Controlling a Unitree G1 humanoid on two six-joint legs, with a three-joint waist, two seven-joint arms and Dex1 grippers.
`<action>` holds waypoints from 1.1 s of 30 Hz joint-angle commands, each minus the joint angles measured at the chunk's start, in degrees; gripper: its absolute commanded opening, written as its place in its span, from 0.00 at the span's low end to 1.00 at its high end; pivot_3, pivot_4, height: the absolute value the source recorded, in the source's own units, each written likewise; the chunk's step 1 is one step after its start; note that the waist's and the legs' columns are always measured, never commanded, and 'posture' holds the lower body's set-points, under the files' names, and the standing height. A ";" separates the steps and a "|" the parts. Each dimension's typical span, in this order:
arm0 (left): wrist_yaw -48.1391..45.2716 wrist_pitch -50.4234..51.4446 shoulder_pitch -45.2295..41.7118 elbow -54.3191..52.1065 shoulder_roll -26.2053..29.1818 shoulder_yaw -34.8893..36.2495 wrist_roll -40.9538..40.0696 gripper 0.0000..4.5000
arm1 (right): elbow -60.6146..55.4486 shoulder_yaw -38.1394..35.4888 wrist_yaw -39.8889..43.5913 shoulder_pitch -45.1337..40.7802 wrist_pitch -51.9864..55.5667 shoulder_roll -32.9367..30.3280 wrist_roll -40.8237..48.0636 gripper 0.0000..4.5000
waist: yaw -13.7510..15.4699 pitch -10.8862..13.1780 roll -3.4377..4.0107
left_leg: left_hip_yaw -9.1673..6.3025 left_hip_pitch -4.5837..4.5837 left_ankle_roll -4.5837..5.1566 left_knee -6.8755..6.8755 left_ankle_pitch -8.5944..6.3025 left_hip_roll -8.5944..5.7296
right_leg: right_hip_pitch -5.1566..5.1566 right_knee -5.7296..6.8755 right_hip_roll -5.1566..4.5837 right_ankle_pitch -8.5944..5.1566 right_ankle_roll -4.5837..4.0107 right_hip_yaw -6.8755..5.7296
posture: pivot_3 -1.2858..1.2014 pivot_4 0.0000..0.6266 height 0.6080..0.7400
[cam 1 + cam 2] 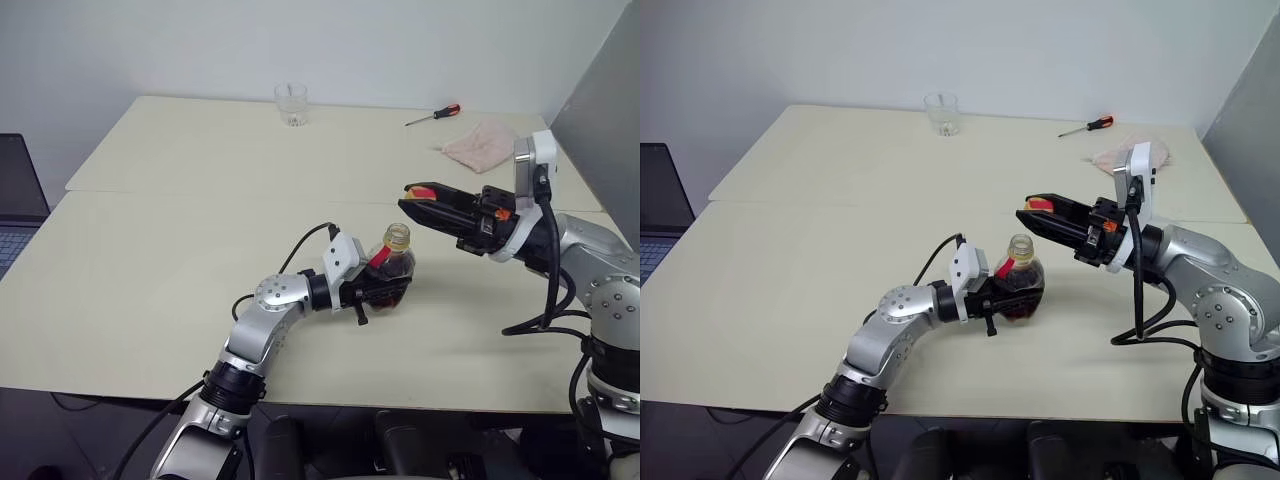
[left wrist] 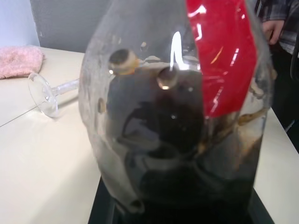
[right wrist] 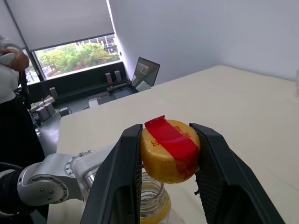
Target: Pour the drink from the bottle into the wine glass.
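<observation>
- The right end effector (image 3: 169, 161) is closed on a round yellow cap with a red strip across its top (image 3: 170, 150), its two black fingers (image 3: 117, 179) pressing the cap from either side.
- In the head views this end effector hangs in the air above and to the right of the bottle's mouth, cap clear of the neck.
- The left end effector (image 1: 1012, 297) is closed on the small clear plastic bottle with a rounded body and red neck label (image 1: 392, 268), gripping it around the belly.
- The bottle is held upright above the pale cream surface (image 1: 200, 250), uncapped, its open neck showing just below the held cap in the right wrist view.
- The dark brown-red drink (image 2: 187, 154) fills the lower body of the bottle; the neck is clear.
- The tall clear stemmed wine glass (image 2: 46, 92) lies on its side on the surface behind the bottle, its flat foot and part of its stem showing in the left wrist view; its bowl is hidden by the bottle.
- A pink crumpled cloth (image 1: 480, 143) lies near the far right of the surface, well apart from the bottle.
- A red-handled screwdriver (image 1: 434, 114) lies beside the cloth, towards the far edge.
- A short clear tumbler (image 1: 291, 103) stands upright at the far edge, near the middle.
- A dark laptop (image 1: 20, 200) sits off the left side of the surface.
- A person in a plaid sleeve (image 2: 275, 18) stands beyond the surface's edge.
</observation>
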 commanded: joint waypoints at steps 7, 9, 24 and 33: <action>3.21 -2.10 -0.45 -2.07 0.55 2.57 0.38 0.20 | 7.21 -9.80 -12.42 8.40 -11.14 -1.49 -15.84 0.28 | 0.25 -0.01 0.02 | 0.08 -0.01 0.00 0.00 0.00 -0.03 | 0.00 -0.02 -0.04 0.00 0.00 0.07 | 0.52 0.24 1.00; 4.46 -2.05 -0.42 -2.00 0.55 3.43 0.30 0.20 | 7.49 -12.27 -17.01 12.34 -12.92 0.51 -18.63 0.28 | 0.20 -0.02 0.03 | 0.07 0.00 0.00 -0.01 0.00 -0.02 | 0.01 0.00 -0.03 0.00 0.00 0.11 | 0.52 0.24 1.00; 6.89 -2.60 -0.61 -1.34 0.46 4.36 0.58 0.20 | 23.21 -14.91 -36.53 20.71 -19.09 11.26 -34.44 0.28 | -0.08 -0.27 0.50 | 0.27 0.12 0.00 -0.03 0.00 -0.01 | 0.01 0.04 0.04 0.00 0.00 0.21 | 0.52 0.24 1.00; 13.33 -4.84 -0.40 1.39 -0.92 8.48 1.49 0.20 | 23.99 -14.19 -33.97 19.12 -19.53 10.91 -34.76 0.65 | -0.05 -0.34 0.61 | 0.31 0.12 0.00 -0.05 0.00 -0.02 | 0.02 0.01 0.03 0.00 0.01 0.26 | 0.52 0.24 1.00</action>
